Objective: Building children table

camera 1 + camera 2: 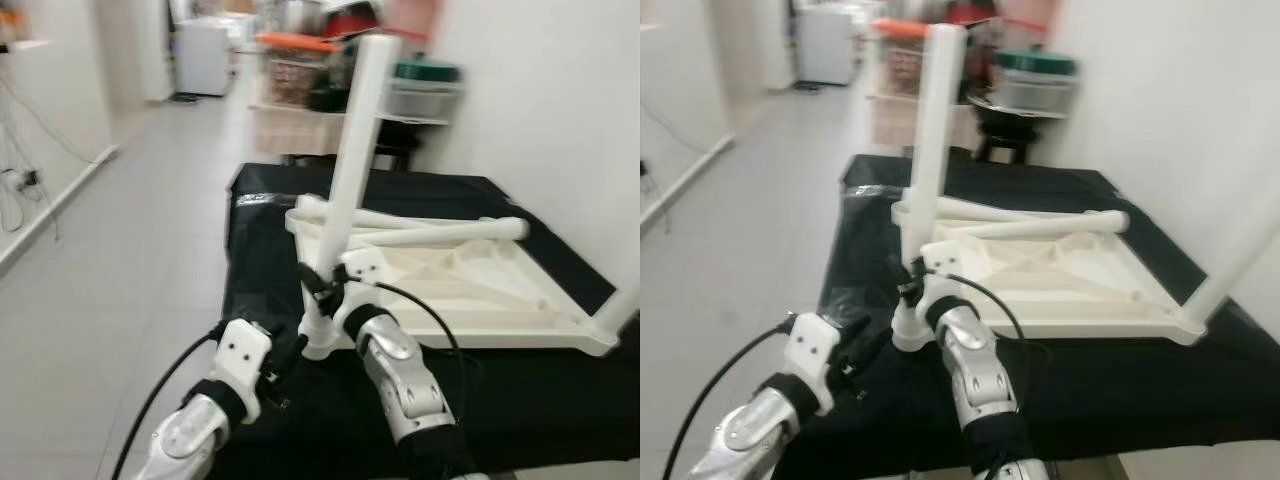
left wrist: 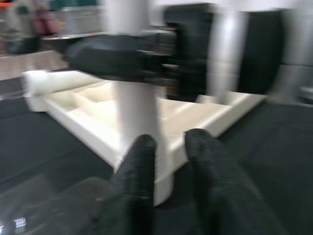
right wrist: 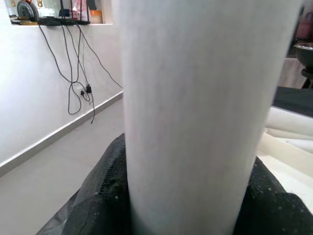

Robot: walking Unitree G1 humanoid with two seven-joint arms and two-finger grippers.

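A white tabletop [image 1: 470,290] lies upside down on a black-covered surface [image 1: 260,250]. One white leg [image 1: 352,160] stands upright, slightly tilted, at the tabletop's near left corner. My right gripper [image 1: 325,290] is shut on this leg [image 3: 195,112] low down, its black fingers [image 3: 105,186] on both sides. My left gripper [image 2: 168,147] sits just left of the leg's base [image 2: 137,112], with a narrow gap between its fingers and nothing in it. Two loose legs [image 1: 440,232] lie across the tabletop. Another leg [image 1: 1230,260] stands at the near right corner.
A white wall runs close along the right side. Grey floor [image 1: 120,260] lies open to the left, with cables [image 1: 15,190] hanging on the left wall. At the back stand shelves with bins [image 1: 300,50] and a white appliance [image 1: 200,55].
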